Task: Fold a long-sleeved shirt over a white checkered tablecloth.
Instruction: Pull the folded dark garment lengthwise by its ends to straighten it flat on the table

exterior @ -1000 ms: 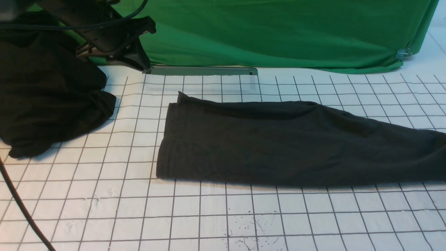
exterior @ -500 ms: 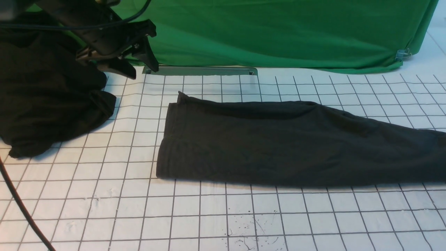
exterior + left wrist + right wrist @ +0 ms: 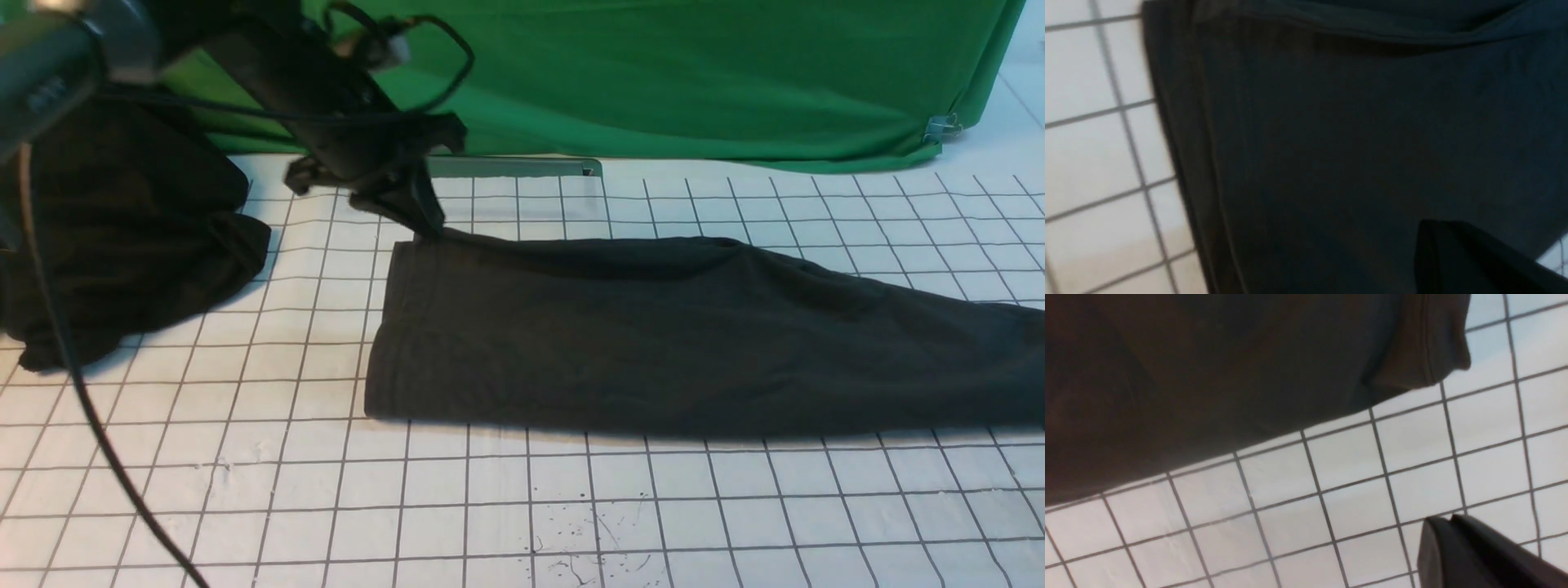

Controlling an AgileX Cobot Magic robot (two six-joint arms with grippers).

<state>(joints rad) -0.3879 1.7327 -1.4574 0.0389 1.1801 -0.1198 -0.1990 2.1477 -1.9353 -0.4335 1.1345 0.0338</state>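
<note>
Shirt lies folded lengthwise in a long dark strip on the cloth, spanning from left of centre to the right side of the front view; its right end is cut off by that view's edge; logo and collar out of sight; dark fabric hides most inner folds; one end with a seamed hem shows in the right wrist view, cloth squares beside it.

Left gripper comes down at the shirt's far left corner, tips pressed together, overlapping the corner in view; the corner's tip is hidden behind them; whether fabric is pinched, cannot tell; left arm blurred, partly cut off; in the left wrist view only a dark part of the gripper shows, low contrast against the shirt. Right gripper out of the front view; a dark part shows in its own wrist view, over the cloth; its fingers are closed together, nothing seen between them.

Black heap at left, partly behind the left arm and cable; green drape at the back, clip near its right end; tray edge below the drape, its left part covered by the gripper.

Versus the earlier frame: left gripper was spread and farther back left, now closed and at the corner; cable shifted right; shirt looks about the same.
</note>
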